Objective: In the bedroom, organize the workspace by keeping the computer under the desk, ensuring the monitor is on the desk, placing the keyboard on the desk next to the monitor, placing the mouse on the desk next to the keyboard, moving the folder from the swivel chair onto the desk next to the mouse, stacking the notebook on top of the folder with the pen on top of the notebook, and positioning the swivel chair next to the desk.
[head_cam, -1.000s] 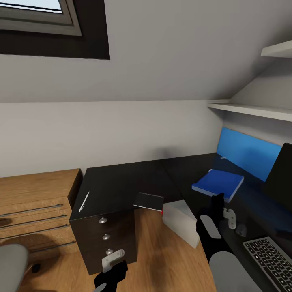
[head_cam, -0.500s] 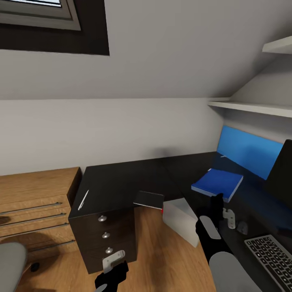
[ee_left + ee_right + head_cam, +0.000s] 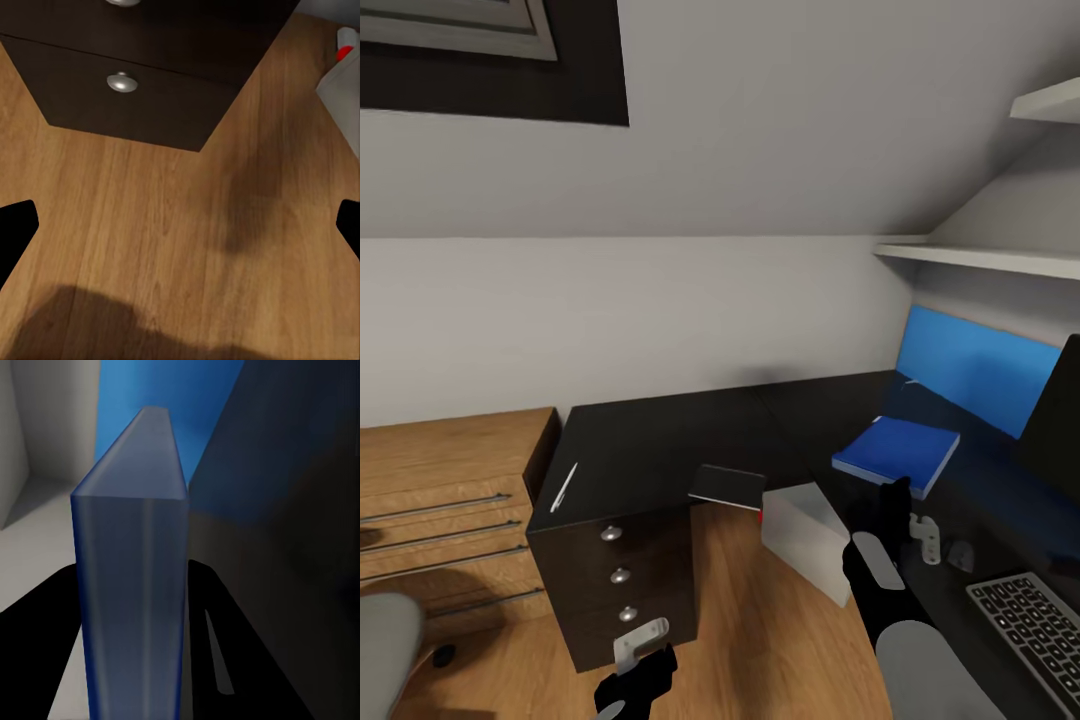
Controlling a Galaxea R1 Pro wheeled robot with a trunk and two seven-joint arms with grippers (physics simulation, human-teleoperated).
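Folder (image 3: 898,453) hangs above the tabletop (image 3: 660,440) at two o'clock, and the right hand (image 3: 945,550) grips it between its fingers. Notebook (image 3: 727,488) overhangs the tabletop edge at center, pen (image 3: 564,487) at nine o'clock; left hand (image 3: 640,640), fingers apart, hangs low. Next, I'd judge: set the folder down on the desk by the mouse.

1. The desk (image 3: 660,440) top is glossy black; its drawer unit (image 3: 622,580) is black with 3 silver knobs.
2. The folder (image 3: 898,453) is bright blue; the wall panel (image 3: 975,370) behind it is the same blue.
3. The pen (image 3: 564,487) is white.
4. The keyboard (image 3: 1032,630) is silver-grey with dark grey keys.
5. The floor (image 3: 760,630) and cabinet (image 3: 450,480) are warm light wood with visible grain.
6. The walls are pale grey.
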